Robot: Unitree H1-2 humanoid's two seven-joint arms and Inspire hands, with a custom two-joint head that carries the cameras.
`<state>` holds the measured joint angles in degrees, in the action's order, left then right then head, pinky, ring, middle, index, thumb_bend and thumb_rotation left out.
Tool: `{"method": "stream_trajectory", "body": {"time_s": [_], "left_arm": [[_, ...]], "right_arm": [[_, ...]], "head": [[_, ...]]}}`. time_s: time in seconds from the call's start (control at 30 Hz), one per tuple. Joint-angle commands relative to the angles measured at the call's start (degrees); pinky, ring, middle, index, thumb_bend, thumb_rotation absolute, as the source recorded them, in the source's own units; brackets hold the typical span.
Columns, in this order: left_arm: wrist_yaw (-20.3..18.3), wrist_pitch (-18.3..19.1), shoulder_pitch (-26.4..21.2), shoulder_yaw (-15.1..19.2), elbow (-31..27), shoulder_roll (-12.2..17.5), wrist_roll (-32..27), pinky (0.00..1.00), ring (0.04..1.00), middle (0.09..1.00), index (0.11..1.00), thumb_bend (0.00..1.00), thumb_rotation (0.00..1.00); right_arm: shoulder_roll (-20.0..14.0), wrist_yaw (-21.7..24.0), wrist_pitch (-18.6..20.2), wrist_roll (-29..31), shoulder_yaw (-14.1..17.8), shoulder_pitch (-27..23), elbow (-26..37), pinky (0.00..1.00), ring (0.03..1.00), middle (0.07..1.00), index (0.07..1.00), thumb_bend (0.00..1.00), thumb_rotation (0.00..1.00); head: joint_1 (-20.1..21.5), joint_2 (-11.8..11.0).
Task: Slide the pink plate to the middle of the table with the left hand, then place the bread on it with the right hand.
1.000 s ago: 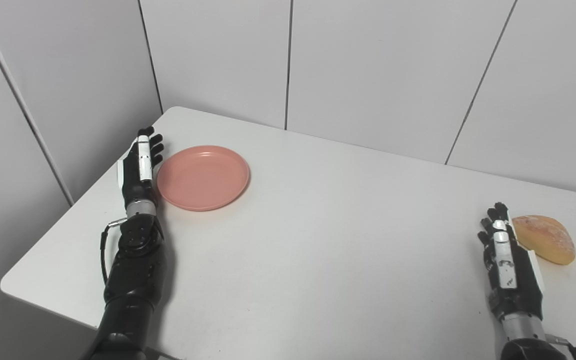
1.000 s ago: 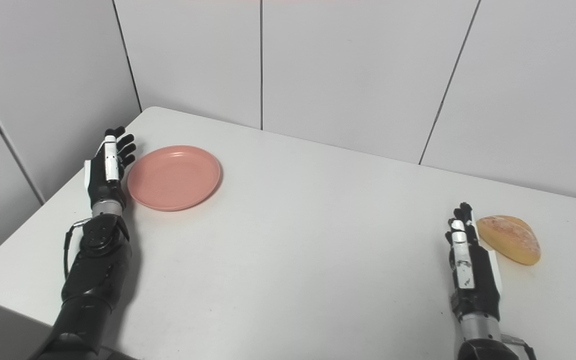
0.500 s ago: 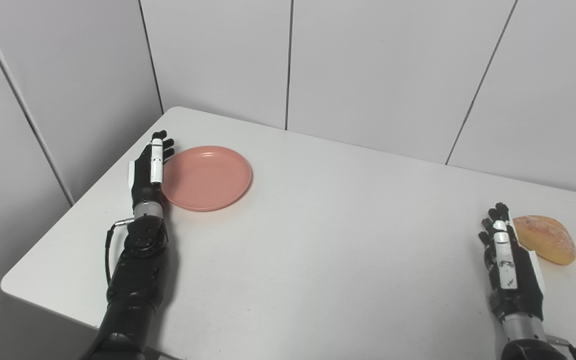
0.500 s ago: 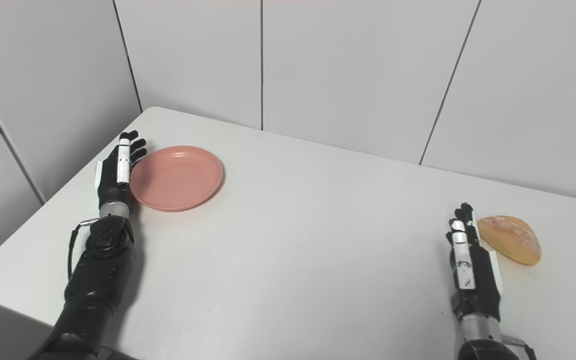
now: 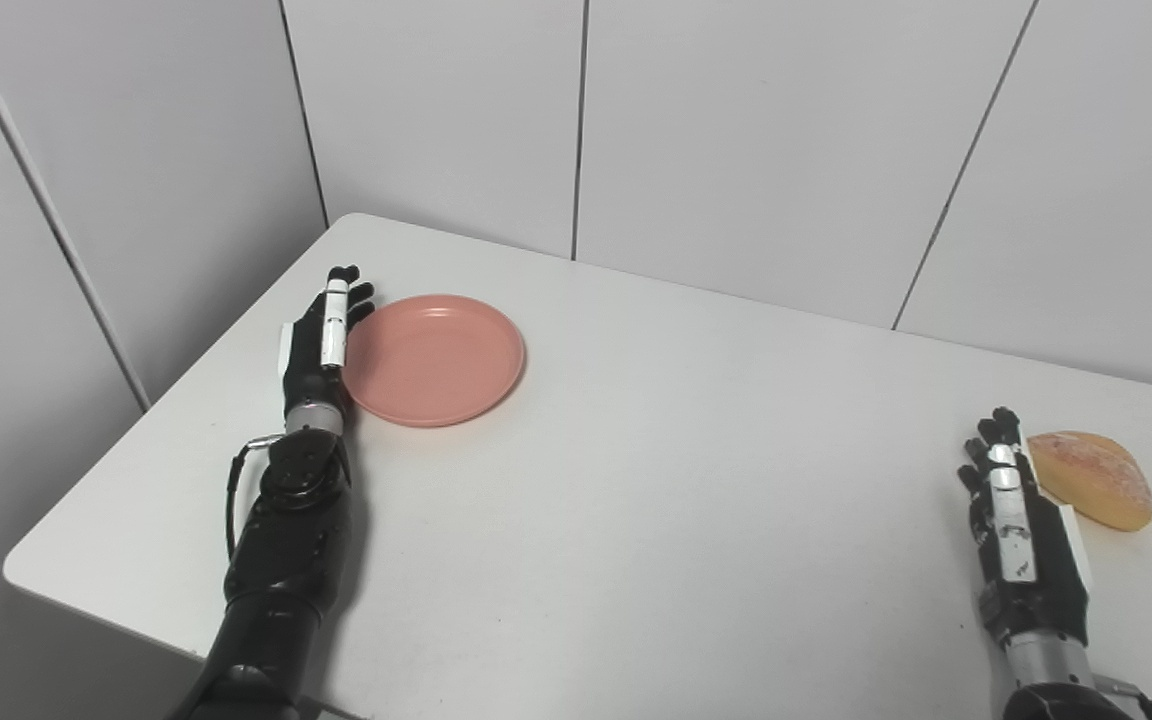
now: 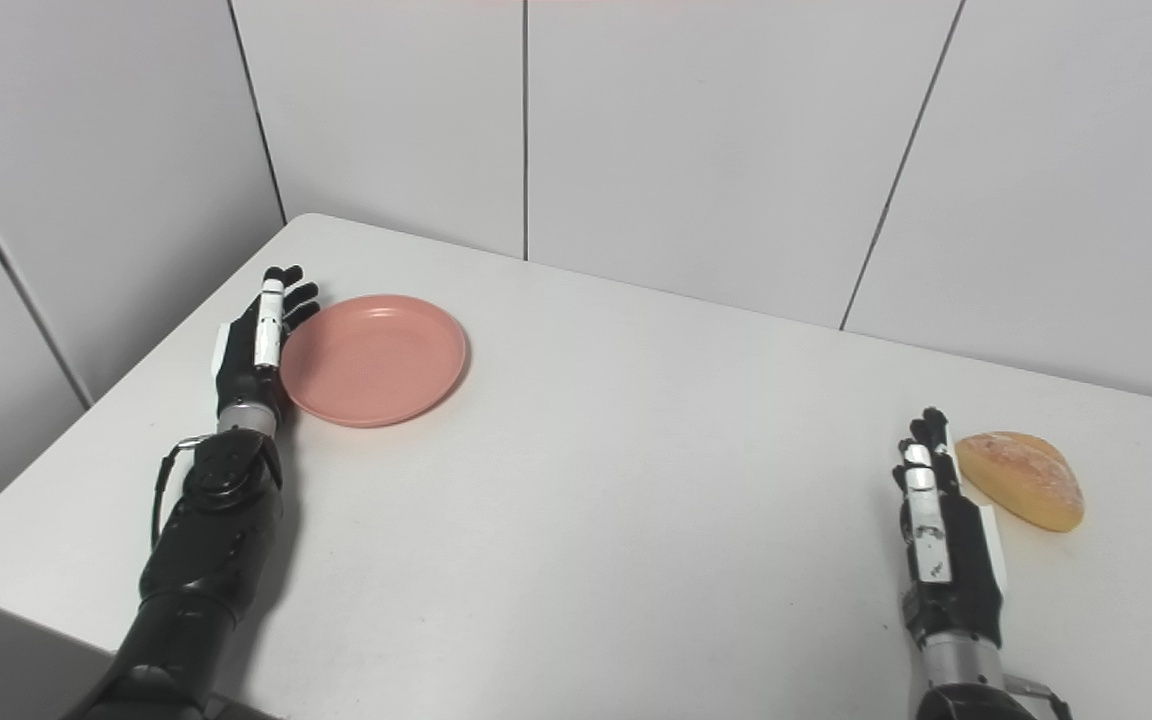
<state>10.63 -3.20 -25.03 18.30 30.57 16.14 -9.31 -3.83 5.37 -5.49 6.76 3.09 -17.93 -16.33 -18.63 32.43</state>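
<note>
Two hands catalogued at a white table (image 5: 636,480). Left hand (image 5: 321,340): black, jointed, with pale panels, stood edge-on, fingers straight and loosely spread, gripping nothing; its inner side lay against the left rim of the pink plate (image 5: 433,358). Right hand (image 5: 1021,535): same make, fingers extended and slightly apart, empty, resting just beside the bread (image 5: 1091,478) without appearing to touch it.

Step judged in hand: the first one, pushing the plate sideways. Plate sat at the table's far left, well apart from the middle, so most of the travel seemed left to do. Next move would call for a steady sideways push toward the right, contact kept low on the rim so the plate neither tips nor spins away.

Plate: round, shallow, raised lip, smooth matte finish, probably plastic. Bread: half-oval loaf, golden crust, lightly dusted, rough-textured, near the right edge. Table: smooth, rounded corners. Walls (image 5: 756,130): pale panels with dark seams.
</note>
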Motion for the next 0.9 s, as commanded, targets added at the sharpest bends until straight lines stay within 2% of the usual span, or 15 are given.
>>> {"method": "stream_trajectory", "body": {"time_s": [0.0,0.27,0.43,0.63,0.87], "left_arm": [[-1.1,0.2,-2.7,-1.0,-2.2,0.1,0.3,0.83,0.835,0.824,0.814,0.48,1.0],[-1.4,1.7,-2.3,-4.3,-4.5,-1.5,1.7,0.83,0.836,0.828,0.822,0.47,1.0],[-2.2,3.1,-2.8,-3.7,-5.4,-3.1,-1.4,0.85,0.847,0.834,0.832,0.48,1.0],[-3.1,4.4,-2.7,-5.1,-6.1,-3.6,-0.7,0.86,0.855,0.842,0.833,0.46,1.0],[-4.0,5.4,-2.1,-8.7,-7.4,-4.2,1.5,0.87,0.869,0.854,0.845,0.44,1.0]], "right_arm": [[0.2,-0.2,-2.5,0.4,0.4,-2.1,0.2,1.0,1.0,1.0,1.0,0.6,0.89],[-0.1,0.2,-2.3,0.2,0.2,-2.0,0.5,1.0,1.0,1.0,1.0,0.64,0.91],[0.2,0.0,-1.5,0.7,0.5,-1.9,1.2,1.0,1.0,1.0,1.0,0.63,0.89],[0.1,0.1,-1.7,0.3,0.3,-1.8,1.2,1.0,1.0,1.0,1.0,0.64,0.89],[0.1,0.0,-1.6,0.1,0.2,-1.8,1.2,1.0,1.0,1.0,1.0,0.67,0.9]], "head": [[0.0,-0.1],[0.2,0.1],[0.3,0.3],[0.7,0.3],[1.6,0.6]]}}
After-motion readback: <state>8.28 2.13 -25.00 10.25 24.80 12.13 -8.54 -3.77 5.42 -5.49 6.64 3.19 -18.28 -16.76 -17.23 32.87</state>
